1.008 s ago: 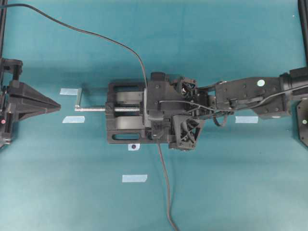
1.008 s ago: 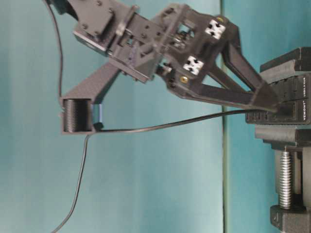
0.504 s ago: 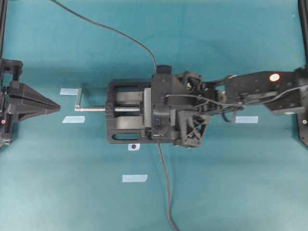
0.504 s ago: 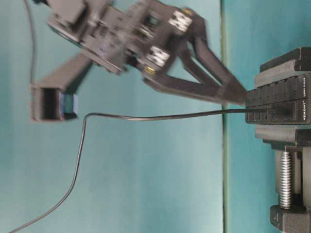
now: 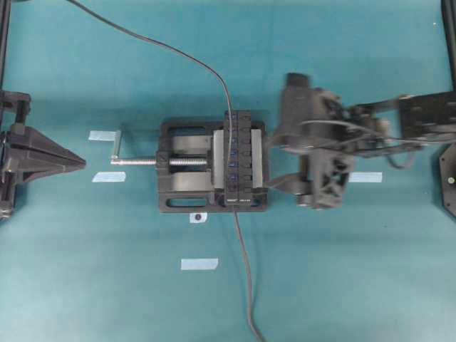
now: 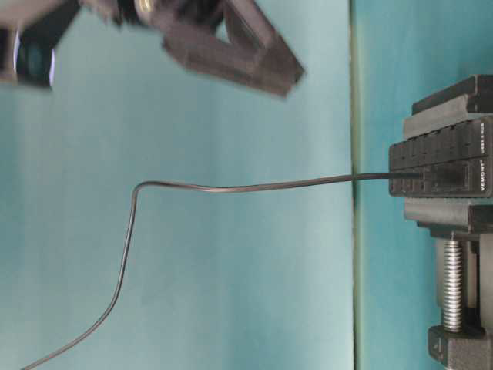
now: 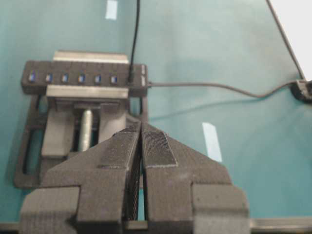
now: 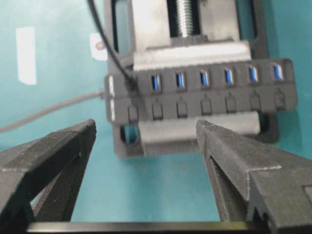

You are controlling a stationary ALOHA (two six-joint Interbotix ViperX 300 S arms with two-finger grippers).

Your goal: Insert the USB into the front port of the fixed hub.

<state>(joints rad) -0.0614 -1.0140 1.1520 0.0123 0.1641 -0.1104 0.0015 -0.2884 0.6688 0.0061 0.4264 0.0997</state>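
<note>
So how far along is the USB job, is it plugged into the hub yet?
Looks done: the USB sits in the end port of the fixed hub, its cable trailing off. In hand: nothing. The right gripper is open and off the hub; the left gripper is shut, holding nothing. Nothing visibly remains.

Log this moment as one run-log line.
USB plug: seated in end port of hub | hub: clamped in vise | right end effector: open, empty, clear of hub | left end effector: shut, empty

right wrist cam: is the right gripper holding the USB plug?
No, the right gripper has its fingers spread wide with nothing between them, while the USB plug sits in the end port of the hub.
</note>
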